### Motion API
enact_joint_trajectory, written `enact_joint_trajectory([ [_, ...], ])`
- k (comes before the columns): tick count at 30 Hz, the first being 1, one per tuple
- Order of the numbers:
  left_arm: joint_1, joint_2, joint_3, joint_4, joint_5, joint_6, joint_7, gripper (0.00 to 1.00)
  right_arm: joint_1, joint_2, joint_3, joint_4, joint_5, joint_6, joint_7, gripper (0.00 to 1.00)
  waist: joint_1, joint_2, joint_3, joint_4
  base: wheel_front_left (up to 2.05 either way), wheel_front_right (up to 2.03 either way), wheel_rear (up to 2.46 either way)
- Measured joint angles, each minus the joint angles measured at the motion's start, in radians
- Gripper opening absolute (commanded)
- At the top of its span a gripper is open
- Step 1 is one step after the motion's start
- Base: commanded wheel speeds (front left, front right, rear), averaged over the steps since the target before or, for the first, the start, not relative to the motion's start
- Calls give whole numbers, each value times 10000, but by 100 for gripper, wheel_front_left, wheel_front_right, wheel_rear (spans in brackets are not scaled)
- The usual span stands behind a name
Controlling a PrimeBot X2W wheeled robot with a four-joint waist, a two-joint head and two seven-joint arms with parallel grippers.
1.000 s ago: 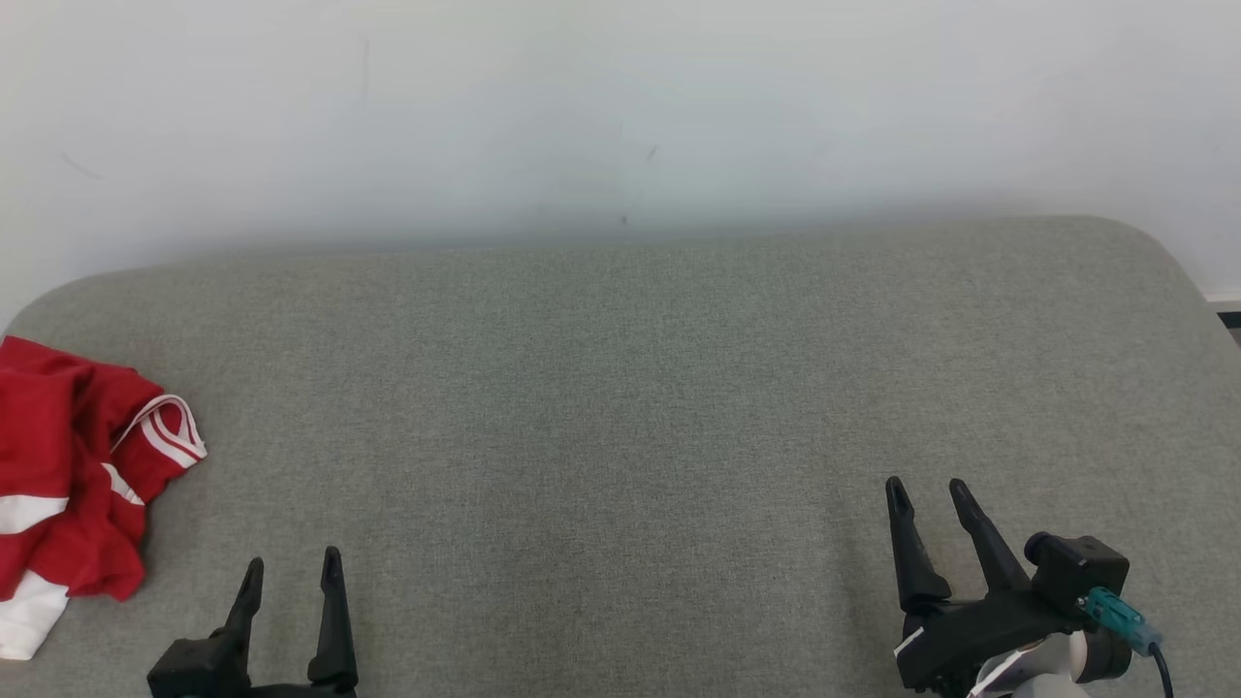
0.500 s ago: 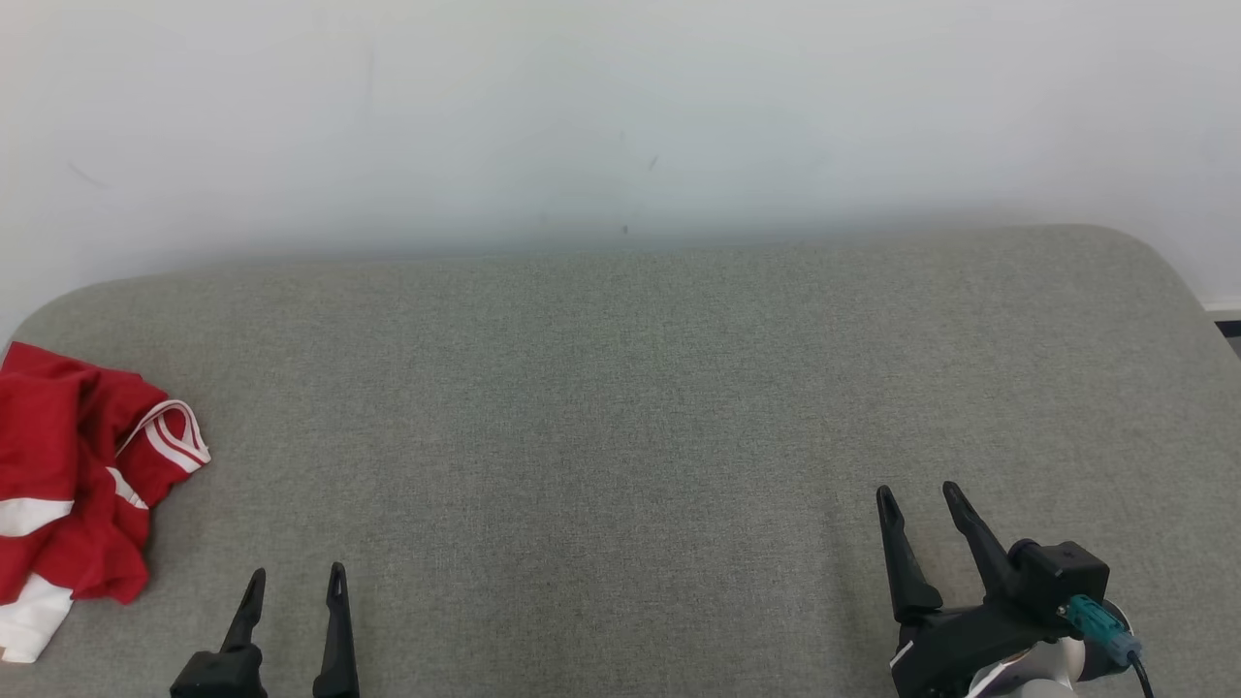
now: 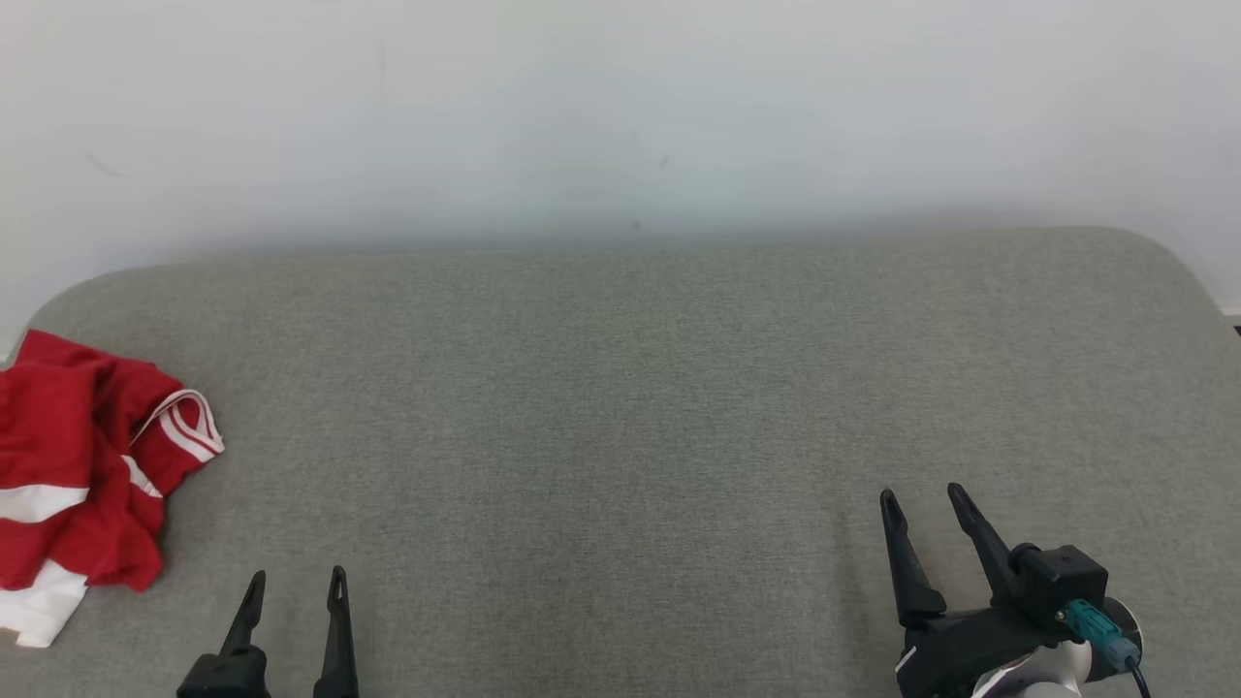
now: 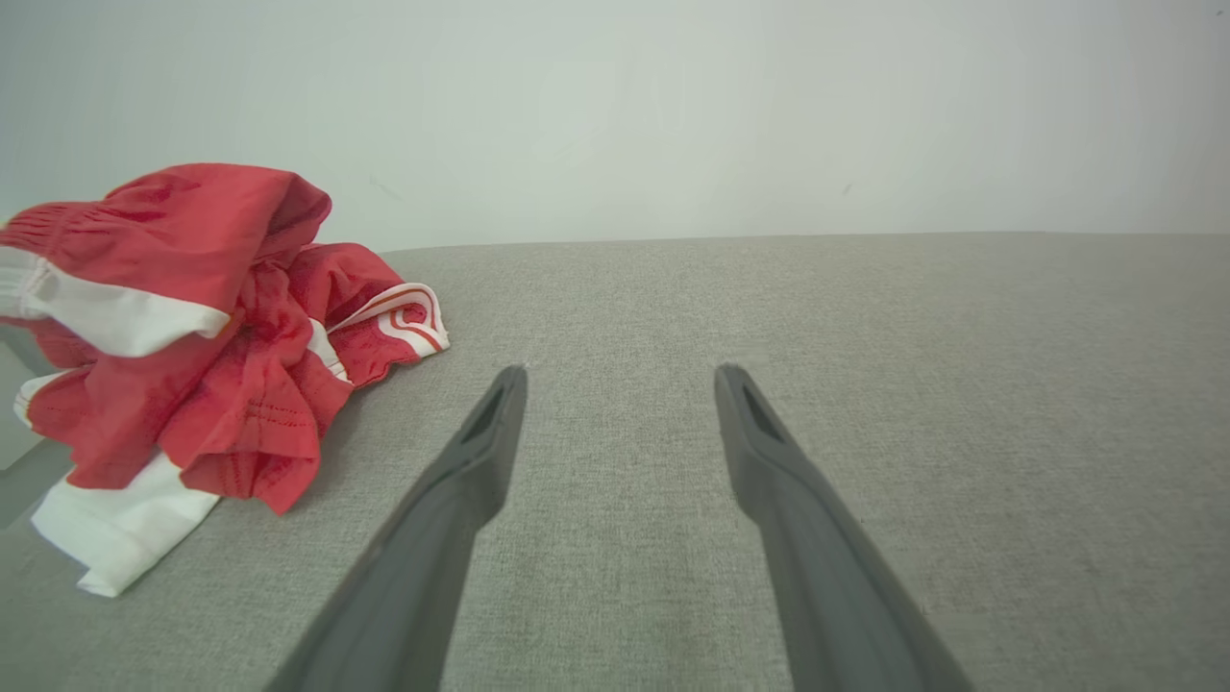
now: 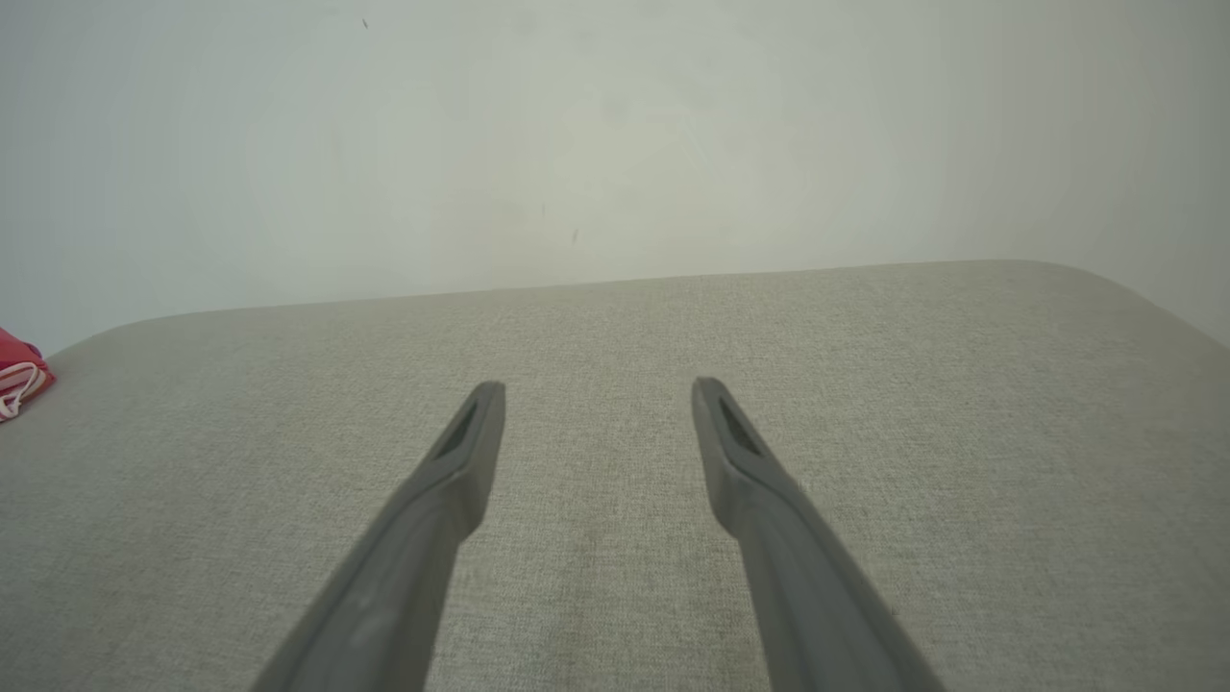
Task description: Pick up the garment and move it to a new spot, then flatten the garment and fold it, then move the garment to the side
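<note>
A red garment (image 3: 82,465) with white bands lies crumpled at the left edge of the grey padded table (image 3: 620,388). In the left wrist view the garment (image 4: 202,336) is bunched up to the left of my fingers, one striped hem lying toward them. My left gripper (image 3: 296,580) is open near the table's front, to the right of the garment and apart from it, with nothing between its fingers. My right gripper (image 3: 921,496) stands open and empty at the front right. A sliver of the garment (image 5: 19,377) shows at the far left of the right wrist view.
A pale wall (image 3: 620,116) rises directly behind the table. The table's rounded back corners curve off at the far left and far right. Bare grey fabric spans the stretch between my two grippers.
The whole head picture has shifted slightly right, so the camera moved. Both grippers have sunk a little toward the bottom edge. The garment lies as before.
</note>
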Motion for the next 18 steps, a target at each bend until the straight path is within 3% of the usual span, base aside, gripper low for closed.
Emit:
enact_joint_trajectory([
  [9,-3,4,19,52,-13,23,0,100,136,50,10,-12,-46,0,0,100,0,0,46,744,0,0,0],
  [18,171,77,199,144,-17,86,2,100,232,165,153,-23,-73,2,-2,100,0,0,41,2203,0,0,0],
])
